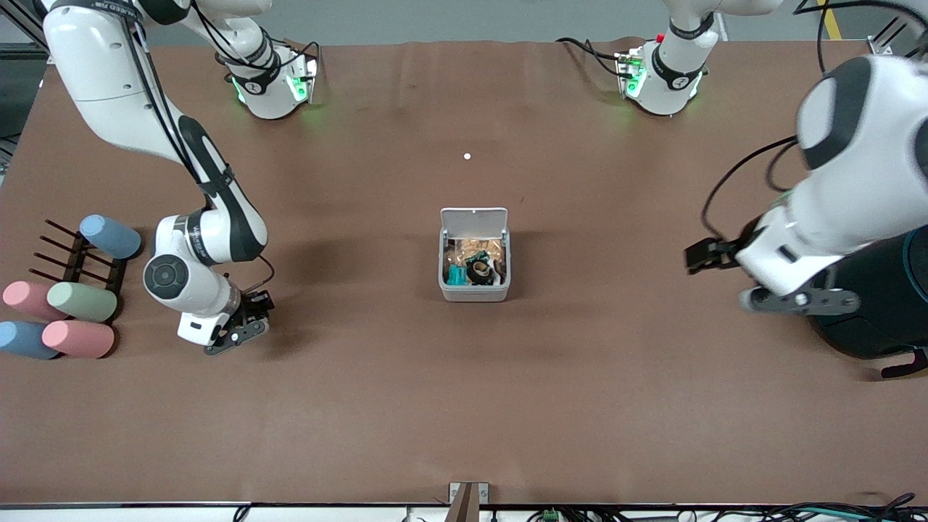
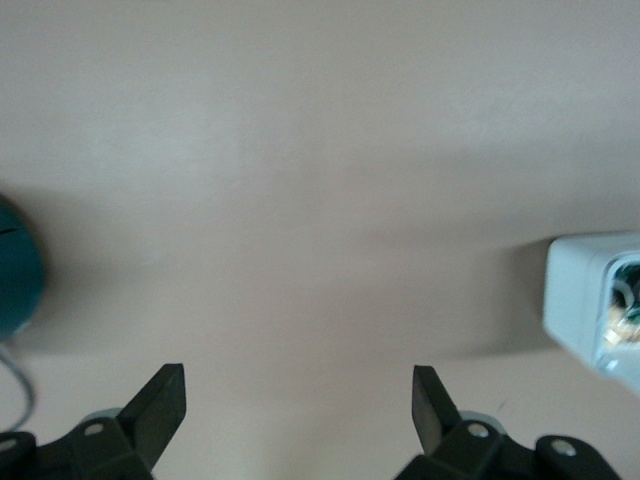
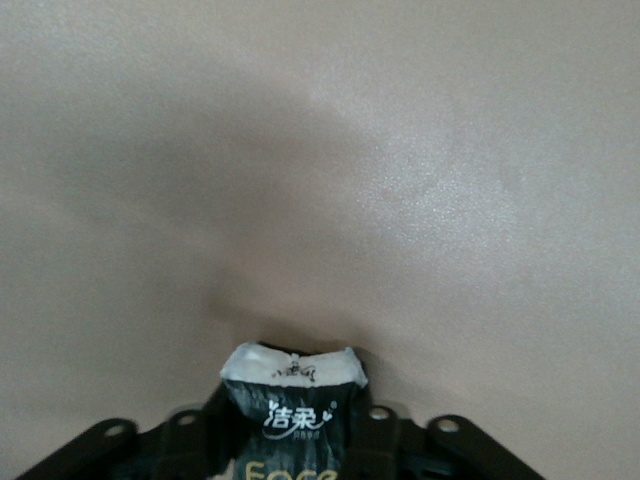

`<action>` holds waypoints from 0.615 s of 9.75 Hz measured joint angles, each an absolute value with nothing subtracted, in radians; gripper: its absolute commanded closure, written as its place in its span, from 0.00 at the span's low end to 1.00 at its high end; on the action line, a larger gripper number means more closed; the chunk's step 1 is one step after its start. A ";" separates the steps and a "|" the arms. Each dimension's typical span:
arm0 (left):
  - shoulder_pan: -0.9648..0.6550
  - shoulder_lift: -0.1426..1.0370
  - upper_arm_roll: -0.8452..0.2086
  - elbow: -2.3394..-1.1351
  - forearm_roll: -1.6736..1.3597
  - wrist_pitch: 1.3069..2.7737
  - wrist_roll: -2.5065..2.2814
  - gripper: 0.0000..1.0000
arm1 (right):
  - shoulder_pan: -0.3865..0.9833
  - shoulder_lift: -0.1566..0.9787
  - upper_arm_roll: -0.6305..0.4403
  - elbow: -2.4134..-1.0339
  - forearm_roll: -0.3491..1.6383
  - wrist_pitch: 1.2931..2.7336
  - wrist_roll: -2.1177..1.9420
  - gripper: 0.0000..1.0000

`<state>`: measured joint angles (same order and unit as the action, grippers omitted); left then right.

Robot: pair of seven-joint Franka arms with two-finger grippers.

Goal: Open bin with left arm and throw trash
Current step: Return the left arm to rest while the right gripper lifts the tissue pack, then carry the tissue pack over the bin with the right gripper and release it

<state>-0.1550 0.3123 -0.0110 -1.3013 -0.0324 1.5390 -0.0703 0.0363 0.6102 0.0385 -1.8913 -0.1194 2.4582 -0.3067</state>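
Observation:
The white-grey box (image 1: 474, 291) stands mid-table with its lid (image 1: 474, 219) swung up and open. Inside lie a small black tape roll (image 1: 478, 272), a teal bit and crumpled golden wrappers. I cannot make out a rubber-band loop. My left gripper (image 1: 702, 255) is open and empty, over bare table between the box and the teal container. The left wrist view shows its spread fingers (image 2: 160, 405) and the box (image 2: 585, 295) off to one side. My right gripper (image 1: 243, 330) hangs low over the table beside the cylinders, shut on the black printed packet (image 3: 295, 405).
Several pastel cylinders (image 1: 80, 301) and a black rack (image 1: 72, 257) lie at the right arm's end. A large dark teal round container (image 1: 895, 312) stands at the left arm's end, partly under the left arm. A small white dot (image 1: 467, 156) lies between the box and the bases.

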 measured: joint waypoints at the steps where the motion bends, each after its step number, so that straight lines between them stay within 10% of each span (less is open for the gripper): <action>1: -0.126 0.286 -0.010 -1.302 -0.033 1.483 -0.053 0.00 | 0.036 0.610 0.045 -1.886 -0.118 2.440 -0.300 0.65; 6: -0.127 0.108 -0.020 -1.417 -0.003 1.415 -0.157 0.00 | 0.087 0.579 0.219 -1.782 -0.114 2.290 0.136 0.65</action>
<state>-0.1275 0.1084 -0.0203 -1.4174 -0.0030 1.4147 -0.1574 0.0866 0.5790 0.2185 -1.7817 -0.1140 2.2896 0.1363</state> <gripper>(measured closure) 0.000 0.652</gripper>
